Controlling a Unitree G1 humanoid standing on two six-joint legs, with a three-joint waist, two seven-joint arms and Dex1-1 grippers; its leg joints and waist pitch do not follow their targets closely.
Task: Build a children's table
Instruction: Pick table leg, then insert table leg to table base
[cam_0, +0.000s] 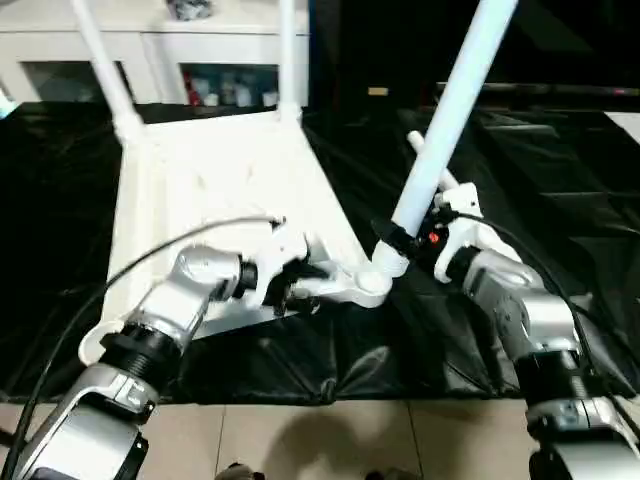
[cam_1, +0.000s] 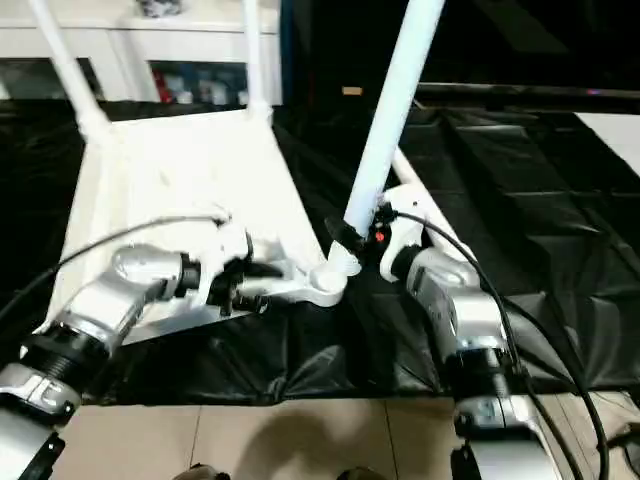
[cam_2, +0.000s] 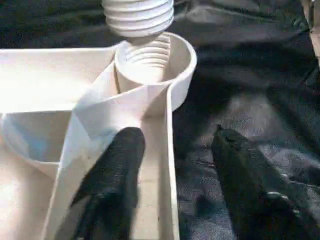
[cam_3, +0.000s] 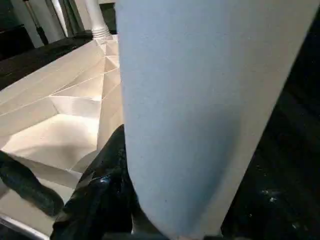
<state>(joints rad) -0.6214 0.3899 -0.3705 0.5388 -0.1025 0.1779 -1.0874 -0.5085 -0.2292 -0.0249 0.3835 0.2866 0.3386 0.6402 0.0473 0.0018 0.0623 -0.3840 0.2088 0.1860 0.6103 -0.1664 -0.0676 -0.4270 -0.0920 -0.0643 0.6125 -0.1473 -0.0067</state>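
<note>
The white tabletop (cam_0: 220, 180) lies underside up on a black cloth. Two white legs (cam_0: 100, 60) (cam_0: 288, 55) stand in its far corner sockets. My right gripper (cam_0: 405, 240) is shut on a third leg (cam_0: 450, 120), which leans to the right. Its threaded end (cam_2: 137, 17) hangs just over the near right corner socket (cam_2: 180, 65). Beside that socket my left gripper (cam_2: 175, 145) is open and straddles the tabletop's near rim, one finger (cam_2: 115, 170) inside the rim and the other outside. The held leg (cam_3: 200, 100) shows against a black finger (cam_3: 105, 190) in the right wrist view.
The black cloth (cam_0: 540, 180) spreads wide to the right of the tabletop. A white cabinet (cam_0: 200, 50) with glass doors stands behind. Another white tube (cam_0: 418, 145) pokes out behind the held leg. Tiled floor (cam_0: 350, 440) lies nearest me.
</note>
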